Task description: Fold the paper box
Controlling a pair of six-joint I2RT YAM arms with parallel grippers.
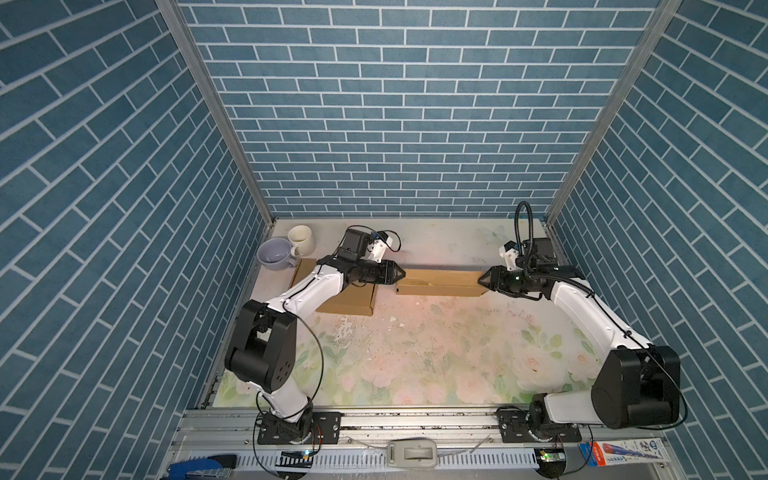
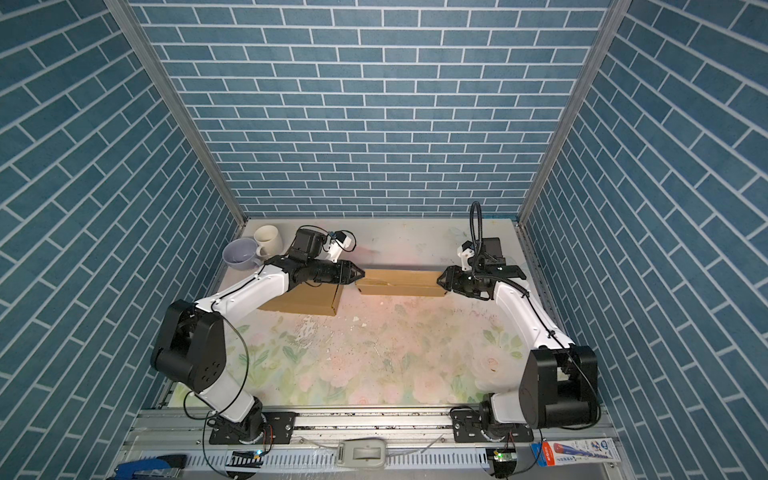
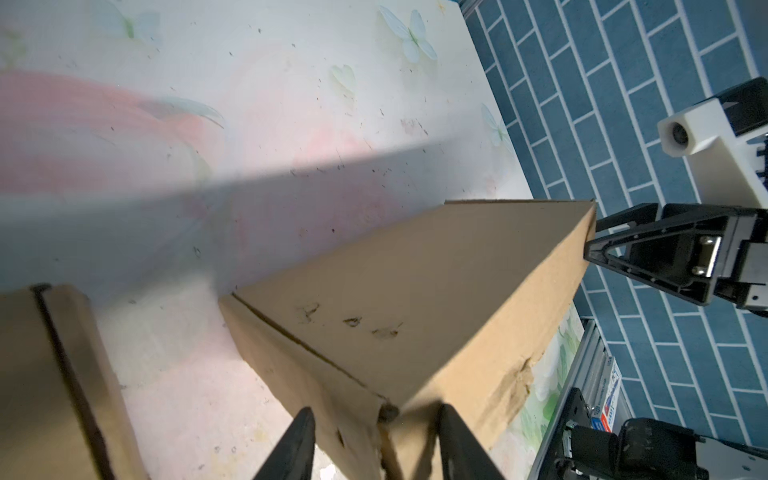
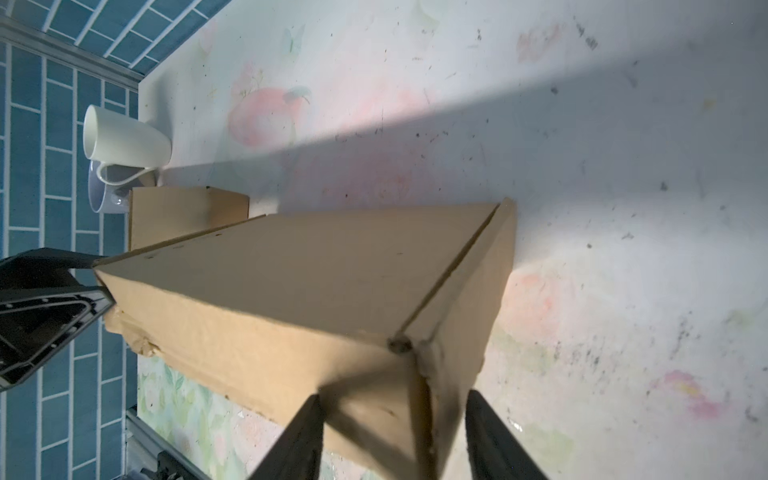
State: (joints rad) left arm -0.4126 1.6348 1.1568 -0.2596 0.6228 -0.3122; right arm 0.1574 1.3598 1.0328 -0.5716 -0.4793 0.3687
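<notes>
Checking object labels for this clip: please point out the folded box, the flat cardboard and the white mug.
folded box (image 1: pixel 440 278): in a top view, top face.
flat cardboard (image 1: pixel 353 301): in a top view, its uncovered front part.
white mug (image 4: pixel 129 139): right wrist view, side wall.

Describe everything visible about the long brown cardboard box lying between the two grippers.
The long brown cardboard box is a slim, plain carton, apparently closed, with scuffed, slightly torn edges and a slanting flap seam near each end. It lies flat on the floral table, crosswise near the back. Each end sits between parted jaws: the left gripper at one, the right gripper at the other; whether they pinch it is unclear.
</notes>
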